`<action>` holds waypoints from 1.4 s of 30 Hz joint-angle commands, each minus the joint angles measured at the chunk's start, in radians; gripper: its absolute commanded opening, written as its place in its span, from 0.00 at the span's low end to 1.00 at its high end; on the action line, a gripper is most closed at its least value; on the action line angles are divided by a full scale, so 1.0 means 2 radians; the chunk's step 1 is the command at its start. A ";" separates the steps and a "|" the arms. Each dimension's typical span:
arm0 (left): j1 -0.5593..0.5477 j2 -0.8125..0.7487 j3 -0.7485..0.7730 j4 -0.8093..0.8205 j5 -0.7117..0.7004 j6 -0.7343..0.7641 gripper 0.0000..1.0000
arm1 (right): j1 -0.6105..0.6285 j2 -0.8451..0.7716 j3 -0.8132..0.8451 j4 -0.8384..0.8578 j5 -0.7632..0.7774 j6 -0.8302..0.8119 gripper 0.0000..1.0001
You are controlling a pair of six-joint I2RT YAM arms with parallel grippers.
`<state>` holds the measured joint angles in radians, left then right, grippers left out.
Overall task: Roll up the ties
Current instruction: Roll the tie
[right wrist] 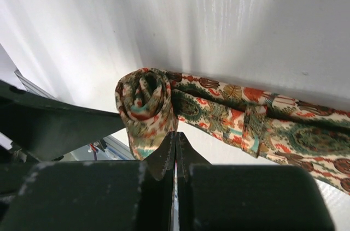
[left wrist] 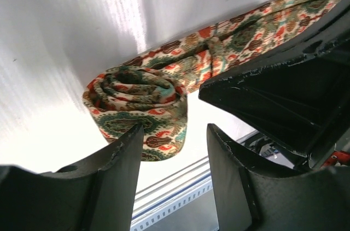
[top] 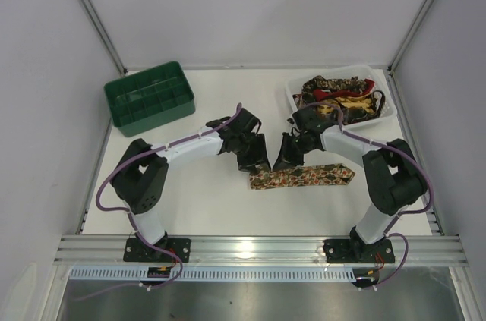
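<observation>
Counter (top: 197,199): white, filling the middle of the overhead view, with both arms reaching in from the bottom edge.
Green crate (top: 149,98): compartmented, upper left of the overhead view, well apart from the tools.
White tray (top: 389,108): upper right, holding a tangled pile of ties (top: 342,93); how many cannot be counted.
Paisley tie (top: 304,177): lies flat on the counter at centre, just below the two tools. Its left end is wound into a loose roll (left wrist: 139,97), seen end-on as a spiral (right wrist: 145,100) from the right wrist.
Left tool (top: 254,158): jaws partly apart (left wrist: 172,149) and holding nothing. The roll sits just beyond the left finger, and bare counter shows in the gap.
Right tool (top: 287,155): jaws pressed fully together (right wrist: 176,146), tips against the lower edge of the roll. Whether any fabric is pinched cannot be made out.
Hidden: from overhead the tools cover only the roll's back edge. In both wrist views the tie's flat length runs off the right edge.
</observation>
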<state>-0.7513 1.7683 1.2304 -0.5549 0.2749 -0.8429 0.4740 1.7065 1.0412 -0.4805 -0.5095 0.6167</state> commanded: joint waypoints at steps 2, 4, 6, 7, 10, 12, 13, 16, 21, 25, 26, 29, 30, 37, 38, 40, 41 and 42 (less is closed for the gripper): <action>-0.009 0.003 0.027 0.030 0.025 -0.022 0.55 | -0.012 -0.036 -0.006 -0.015 0.004 -0.010 0.00; -0.012 0.007 0.030 0.041 0.033 -0.023 0.55 | -0.015 -0.043 -0.004 -0.017 -0.001 -0.010 0.00; -0.015 0.007 0.035 0.040 0.033 -0.018 0.55 | -0.016 -0.046 -0.001 -0.016 -0.012 -0.011 0.00; -0.016 0.006 0.035 0.038 0.031 -0.017 0.55 | -0.016 -0.046 0.001 -0.016 -0.022 -0.011 0.00; -0.016 -0.009 0.021 0.050 0.029 -0.010 0.55 | -0.015 -0.048 0.005 -0.013 -0.027 -0.008 0.00; -0.016 -0.020 0.015 0.050 0.025 -0.003 0.57 | -0.013 -0.047 0.009 -0.013 -0.031 -0.007 0.00; -0.016 -0.022 0.014 0.050 0.024 0.004 0.57 | -0.012 -0.046 0.012 -0.014 -0.031 -0.008 0.00; -0.015 -0.030 0.012 0.048 0.023 0.016 0.57 | -0.005 -0.043 0.023 -0.020 -0.036 -0.007 0.00; -0.011 -0.073 0.018 0.008 -0.017 0.043 0.58 | 0.011 -0.044 0.036 -0.025 -0.034 -0.002 0.00; 0.007 -0.132 0.008 -0.036 -0.054 0.073 0.60 | 0.029 -0.036 0.050 -0.028 -0.041 0.002 0.00; 0.020 -0.158 0.002 -0.043 -0.061 0.075 0.61 | 0.034 -0.033 0.057 -0.027 -0.043 0.003 0.00; 0.057 -0.207 -0.056 -0.049 -0.045 0.080 0.64 | 0.049 -0.020 0.056 -0.017 -0.051 0.015 0.00; 0.067 -0.217 -0.073 -0.044 -0.032 0.079 0.68 | 0.051 -0.016 0.055 -0.018 -0.047 0.015 0.00; 0.103 -0.245 -0.186 0.063 0.073 0.053 0.78 | 0.051 0.008 0.052 -0.046 -0.020 -0.015 0.00; 0.103 -0.240 -0.194 0.079 0.083 0.047 0.79 | 0.050 0.010 0.053 -0.050 -0.013 -0.020 0.00; 0.103 -0.235 -0.213 0.115 0.091 0.030 0.80 | 0.049 0.015 0.058 -0.061 0.012 -0.032 0.00; 0.103 -0.231 -0.218 0.129 0.090 0.024 0.80 | 0.048 0.015 0.058 -0.065 0.030 -0.036 0.00; 0.103 -0.229 -0.218 0.135 0.088 0.023 0.81 | 0.046 0.015 0.058 -0.067 0.035 -0.039 0.00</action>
<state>-0.5438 1.3064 0.8001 -0.4374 0.3820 -0.7517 0.5728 1.7325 1.1240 -0.5701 -0.5156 0.5869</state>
